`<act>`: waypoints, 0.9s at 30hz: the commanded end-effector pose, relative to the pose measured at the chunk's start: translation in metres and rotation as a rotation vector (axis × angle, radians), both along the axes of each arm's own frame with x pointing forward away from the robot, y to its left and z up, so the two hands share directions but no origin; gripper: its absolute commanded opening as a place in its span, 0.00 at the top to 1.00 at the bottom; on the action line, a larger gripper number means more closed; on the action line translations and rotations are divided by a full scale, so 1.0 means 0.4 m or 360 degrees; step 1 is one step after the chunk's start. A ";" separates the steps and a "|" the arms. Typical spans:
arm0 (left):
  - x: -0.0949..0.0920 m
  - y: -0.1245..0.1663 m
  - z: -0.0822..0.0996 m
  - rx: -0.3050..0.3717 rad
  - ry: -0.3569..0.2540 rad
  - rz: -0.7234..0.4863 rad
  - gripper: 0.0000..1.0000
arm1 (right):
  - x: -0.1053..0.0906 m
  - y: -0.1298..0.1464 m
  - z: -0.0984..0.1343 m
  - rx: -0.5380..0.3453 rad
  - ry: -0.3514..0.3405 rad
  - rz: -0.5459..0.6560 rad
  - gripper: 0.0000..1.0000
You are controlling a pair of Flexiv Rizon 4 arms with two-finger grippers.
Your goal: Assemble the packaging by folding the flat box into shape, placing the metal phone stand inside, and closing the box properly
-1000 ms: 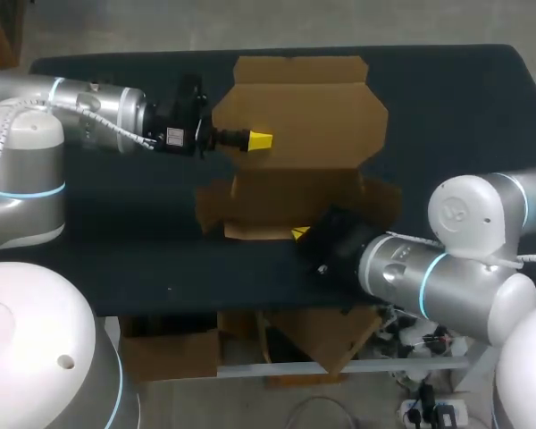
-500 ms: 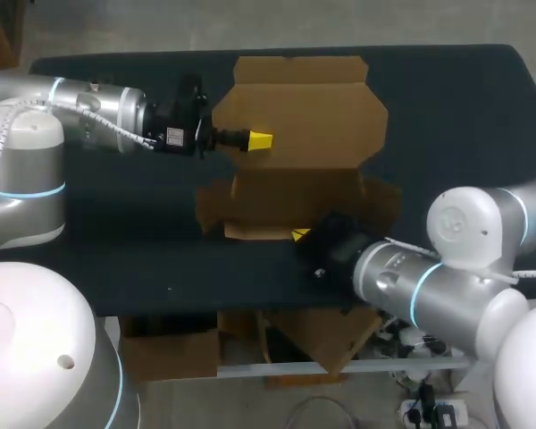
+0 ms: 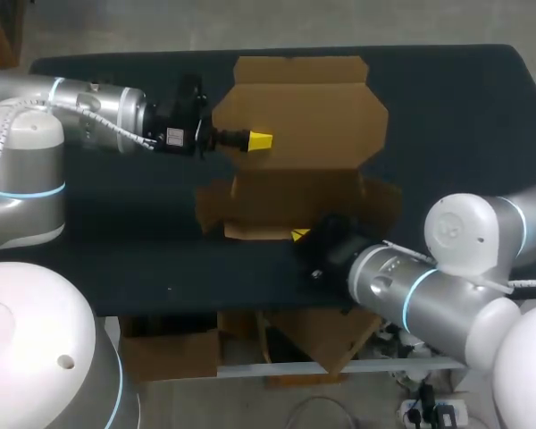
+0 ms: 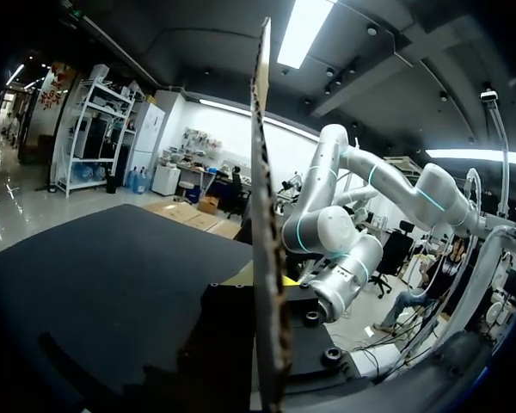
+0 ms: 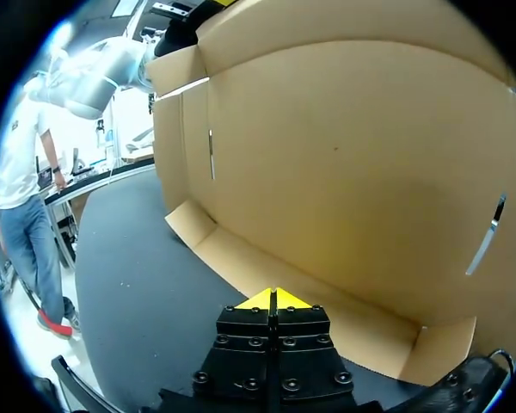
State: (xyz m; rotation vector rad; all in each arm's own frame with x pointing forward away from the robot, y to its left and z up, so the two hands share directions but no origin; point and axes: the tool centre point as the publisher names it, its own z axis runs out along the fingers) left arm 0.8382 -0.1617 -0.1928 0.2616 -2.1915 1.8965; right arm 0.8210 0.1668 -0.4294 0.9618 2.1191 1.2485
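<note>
Half-folded cardboard box (image 3: pixel 299 192) mid-table (image 3: pixel 456 107), big lid panel standing upright. Panel edge clamped in left gripper (image 3: pixel 257 139). Tips of right gripper (image 5: pixel 275 299) together, empty, at low front flap. No phone stand in view. Risk: closed tips shove flap, base skids, panel creases or slips from clamp.

The cardboard box (image 3: pixel 299 134) is looking plain kraft brown all over, with no print and just darker lines at the folds. The table (image 3: pixel 447 107) is showing a flat dark navy, nearly black. The left arm (image 3: pixel 89 112) and right arm (image 3: pixel 429 304) are wearing silver-grey shells with rings glowing light blue. The left gripper (image 3: pixel 261 140) and right gripper (image 5: pixel 273 298) are sporting bright yellow tips on black bodies.
</note>
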 end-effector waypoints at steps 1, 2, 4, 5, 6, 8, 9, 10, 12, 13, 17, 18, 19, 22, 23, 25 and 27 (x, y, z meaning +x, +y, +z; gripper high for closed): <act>-0.012 -0.002 0.000 0.0004 -0.0026 0.0009 1.00 | -0.003 0.006 -0.015 -0.0010 -0.0018 -0.0031 1.00; -0.015 -0.005 -0.002 0.0012 -0.0046 0.0001 1.00 | -0.003 0.006 -0.015 -0.0010 -0.0018 -0.0031 1.00; -0.025 -0.010 -0.009 0.0020 -0.0072 0.0000 1.00 | -0.003 0.006 -0.015 -0.0010 -0.0018 -0.0031 1.00; -0.029 -0.010 -0.011 0.0016 -0.0078 -0.0007 1.00 | -0.003 0.006 -0.015 -0.0010 -0.0018 -0.0031 1.00; -0.033 -0.011 -0.014 0.0014 -0.0093 -0.0003 1.00 | -0.003 0.006 -0.015 -0.0010 -0.0018 -0.0031 1.00; -0.037 -0.011 -0.021 0.0013 -0.0099 0.0001 1.00 | -0.003 0.006 -0.015 -0.0010 -0.0018 -0.0031 1.00; -0.040 -0.011 -0.024 0.0012 -0.0108 0.0007 1.00 | -0.003 0.006 -0.015 -0.0010 -0.0018 -0.0031 1.00; -0.044 -0.012 -0.027 0.0011 -0.0119 0.0010 1.00 | -0.003 0.006 -0.015 -0.0010 -0.0018 -0.0031 1.00; -0.054 -0.014 -0.033 0.0006 -0.0142 0.0010 1.00 | -0.003 0.006 -0.015 -0.0010 -0.0018 -0.0031 1.00; -0.058 -0.014 -0.038 0.0004 -0.0160 0.0022 1.00 | -0.003 0.006 -0.015 -0.0010 -0.0018 -0.0031 1.00; -0.068 -0.017 -0.055 -0.0010 -0.0169 0.0019 1.00 | -0.003 0.006 -0.015 -0.0010 -0.0018 -0.0031 1.00; -0.068 -0.017 -0.055 -0.0010 -0.0169 0.0019 1.00 | -0.003 0.006 -0.015 -0.0010 -0.0018 -0.0031 1.00; -0.070 -0.019 -0.062 -0.0010 -0.0173 0.0016 1.00 | -0.003 0.006 -0.015 -0.0010 -0.0018 -0.0031 1.00; -0.071 -0.017 -0.064 -0.0015 -0.0171 0.0020 1.00 | -0.003 0.006 -0.015 -0.0010 -0.0018 -0.0031 1.00; -0.072 -0.016 -0.064 -0.0018 -0.0172 0.0021 1.00 | -0.003 0.006 -0.015 -0.0010 -0.0018 -0.0031 1.00; -0.074 -0.015 -0.066 -0.0021 -0.0180 0.0019 1.00 | -0.003 0.006 -0.015 -0.0010 -0.0018 -0.0031 1.00; -0.076 -0.014 -0.070 -0.0023 -0.0187 0.0015 1.00 | -0.003 0.006 -0.015 -0.0010 -0.0018 -0.0031 1.00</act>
